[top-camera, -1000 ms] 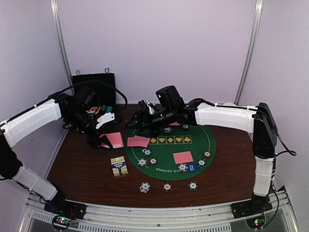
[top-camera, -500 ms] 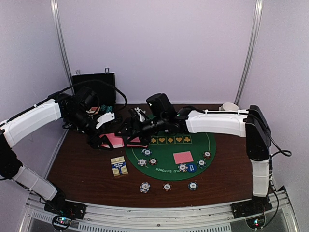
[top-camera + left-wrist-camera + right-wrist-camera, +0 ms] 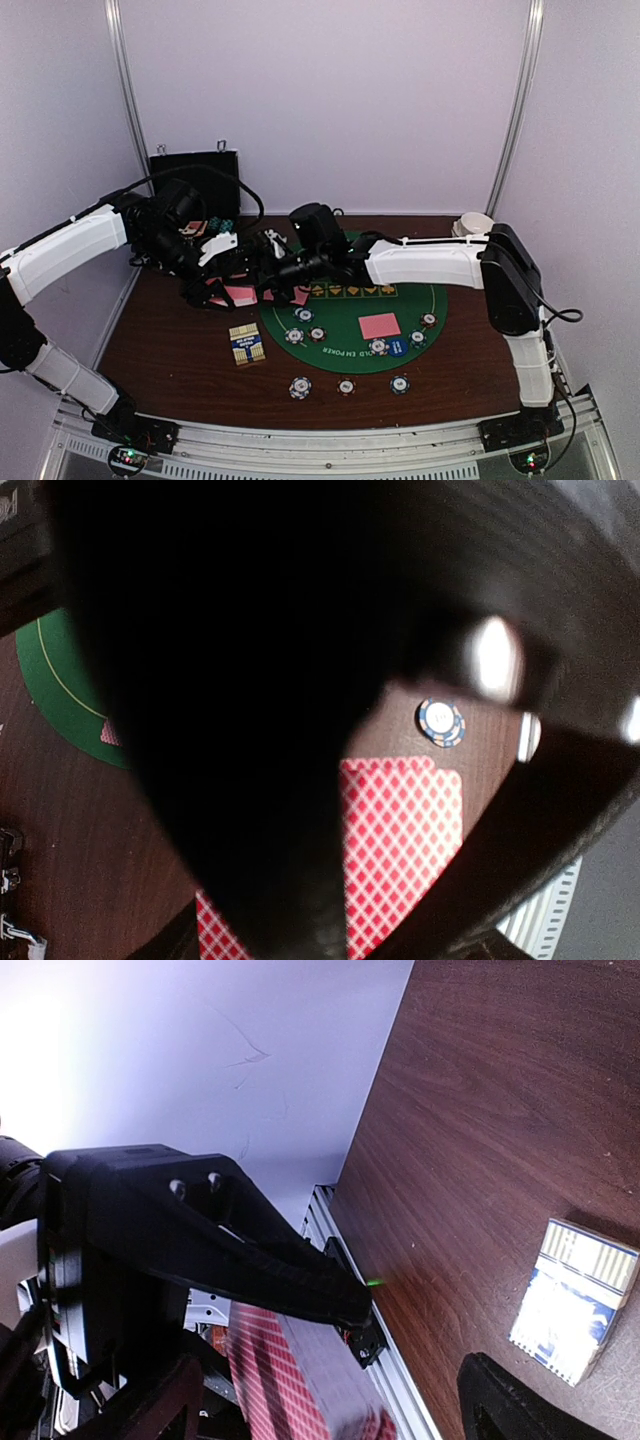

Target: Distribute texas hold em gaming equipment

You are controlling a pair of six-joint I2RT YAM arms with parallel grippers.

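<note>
My left gripper hangs low over the table's left side, shut on a stack of pink-backed playing cards. The right arm reaches across to it, and the right gripper is open, its fingers on either side of that stack. In the right wrist view the cards slant between my right fingertips, under the left gripper's black finger. The left wrist view is mostly blocked by a dark shape, with the cards and a blue chip showing past it. Pink cards lie on the green mat.
Several poker chips sit on the mat and in a row near the front edge. A card box lies left of the mat. The black case stands at the back left, a white bowl at the back right.
The right arm has swung left across the mat until its gripper reached the cards in the left gripper. The left arm has stayed where it was.
</note>
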